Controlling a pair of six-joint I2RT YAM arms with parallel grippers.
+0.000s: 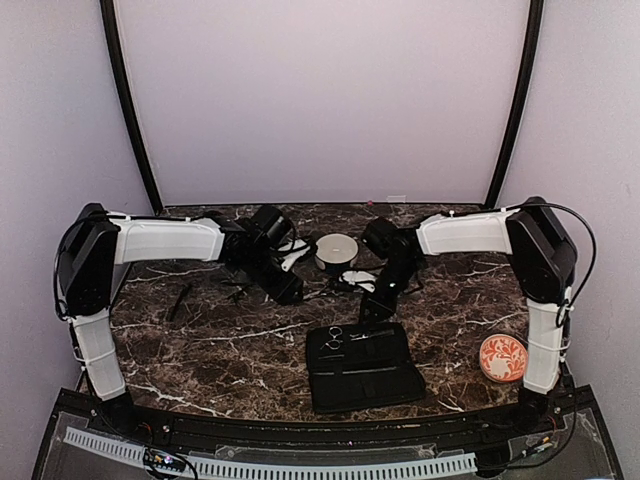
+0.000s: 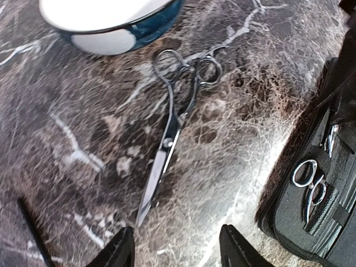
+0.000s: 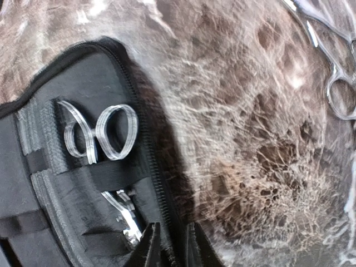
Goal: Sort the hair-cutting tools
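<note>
Table: dark marble top (image 1: 220,350) carrying everything below.
Case: a black fabric case (image 1: 365,380) lies open and flat at the near centre of the table.
Orange dish: a round patterned dish (image 1: 503,357) sits at the near right, well apart from the case.
Strapped scissors: silver scissors (image 3: 100,133) lie inside the case, at its far left corner. Their ring handles are free and their blades are tucked under a black strap.
Silver piece: a small metal item (image 3: 125,214) lies in the case just past that strap. It is too blurred to name.
Right gripper: it (image 3: 172,228) hangs over the far edge of the case with its fingers almost together. The zipped rim of the case shows in the slim gap, but whether it is pinched cannot be told.
Left gripper: it (image 2: 177,231) is low over bare marble, left of the case, with its fingers apart and nothing between them.
Black stick: a thin dark piece (image 1: 180,300) lies on the table at the left, well apart from the case.
Loose scissors: a second silver pair (image 2: 172,133) lies flat on the marble with the blades closed. The tip is just beyond the left gripper and the rings are just beside the bowl.
Bowl: white with a dark blue band (image 1: 336,252), at the far centre between the two arms.
</note>
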